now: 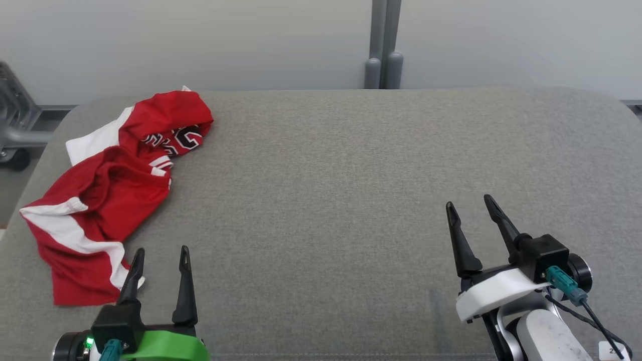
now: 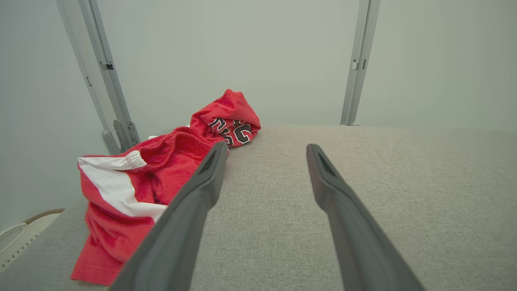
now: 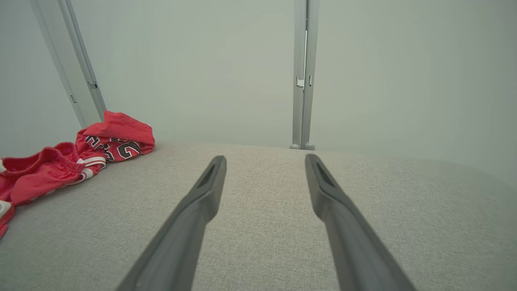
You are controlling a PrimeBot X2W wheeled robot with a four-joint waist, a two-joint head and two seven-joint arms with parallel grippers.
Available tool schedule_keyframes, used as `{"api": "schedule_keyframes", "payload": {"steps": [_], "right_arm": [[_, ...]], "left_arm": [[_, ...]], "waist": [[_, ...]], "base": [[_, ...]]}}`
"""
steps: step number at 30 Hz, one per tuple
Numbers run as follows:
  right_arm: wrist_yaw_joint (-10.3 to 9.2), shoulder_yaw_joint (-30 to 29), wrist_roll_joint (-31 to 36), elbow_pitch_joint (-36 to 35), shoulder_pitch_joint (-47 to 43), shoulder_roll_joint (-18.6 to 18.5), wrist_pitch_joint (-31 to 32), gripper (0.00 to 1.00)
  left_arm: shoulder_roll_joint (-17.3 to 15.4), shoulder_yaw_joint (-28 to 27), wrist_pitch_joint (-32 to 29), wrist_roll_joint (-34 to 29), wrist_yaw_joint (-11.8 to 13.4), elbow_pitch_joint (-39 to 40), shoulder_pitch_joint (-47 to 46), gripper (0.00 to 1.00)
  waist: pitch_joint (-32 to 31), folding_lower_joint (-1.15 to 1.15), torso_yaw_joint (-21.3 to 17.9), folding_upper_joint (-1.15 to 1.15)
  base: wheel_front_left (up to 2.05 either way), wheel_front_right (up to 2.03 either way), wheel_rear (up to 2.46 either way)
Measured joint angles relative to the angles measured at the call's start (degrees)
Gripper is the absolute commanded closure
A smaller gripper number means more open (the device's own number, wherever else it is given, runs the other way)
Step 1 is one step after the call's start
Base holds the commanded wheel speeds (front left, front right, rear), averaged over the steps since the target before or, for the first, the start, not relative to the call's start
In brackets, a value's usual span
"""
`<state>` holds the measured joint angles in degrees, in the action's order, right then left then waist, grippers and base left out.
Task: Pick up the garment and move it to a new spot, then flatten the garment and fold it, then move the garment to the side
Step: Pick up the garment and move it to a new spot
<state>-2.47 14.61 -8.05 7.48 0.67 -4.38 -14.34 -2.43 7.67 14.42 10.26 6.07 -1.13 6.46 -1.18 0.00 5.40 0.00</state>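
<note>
A grey fabric-covered table (image 1: 351,165) carries one crumpled red-and-white garment (image 1: 108,193) at its far left end.

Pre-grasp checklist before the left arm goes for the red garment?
1. Left gripper open, holding nothing: ok.
2. Right gripper open, holding nothing: ok.
3. Garment lies at the left end of the table, just ahead of the left gripper, so reach looks short: ok.
4. Bare table at the middle and right for a new spot: ok.
5. Left gripper clear of the garment's near edge: cannot tell, they overlap in the left wrist view.
6. Garment flat: not ok, crumpled.
</note>
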Motion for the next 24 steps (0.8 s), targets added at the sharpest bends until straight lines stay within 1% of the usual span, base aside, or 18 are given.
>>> {"api": "schedule_keyframes", "payload": {"steps": [7,11,17,18,24], "right_arm": [[1.44,1.08,0.00,0.05,0.03,0.34,0.00,0.00],[1.86,1.32,0.00,0.21,0.05,0.46,0.00,0.00],[1.87,0.73,-0.05,0.27,0.04,0.69,0.00,0.00],[1.86,0.65,-0.07,0.27,0.04,0.71,0.00,0.00],[1.92,1.88,-0.07,0.52,0.05,1.05,-0.01,0.00]], "left_arm": [[0.00,-1.63,0.00,0.00,0.02,0.05,0.00,0.00],[-0.01,-2.09,0.00,0.00,0.07,0.05,0.03,0.00],[-0.01,-1.56,0.00,0.00,0.07,-0.10,0.03,0.00],[-0.01,-1.41,0.00,0.00,0.08,-0.24,0.04,0.00],[-0.04,-3.46,0.00,0.00,0.10,-0.08,0.30,0.00]], "waist": [[-0.10,0.00,4.89,0.00],[-0.28,0.00,7.94,0.00],[-0.72,0.00,12.68,0.00],[-0.88,0.00,14.26,0.00],[-1.35,0.00,17.76,0.00]], "base": [[0.00,0.00,0.00],[0.00,0.00,0.00],[0.00,0.00,0.00],[0.00,0.00,0.00],[0.00,0.00,0.00]]}}
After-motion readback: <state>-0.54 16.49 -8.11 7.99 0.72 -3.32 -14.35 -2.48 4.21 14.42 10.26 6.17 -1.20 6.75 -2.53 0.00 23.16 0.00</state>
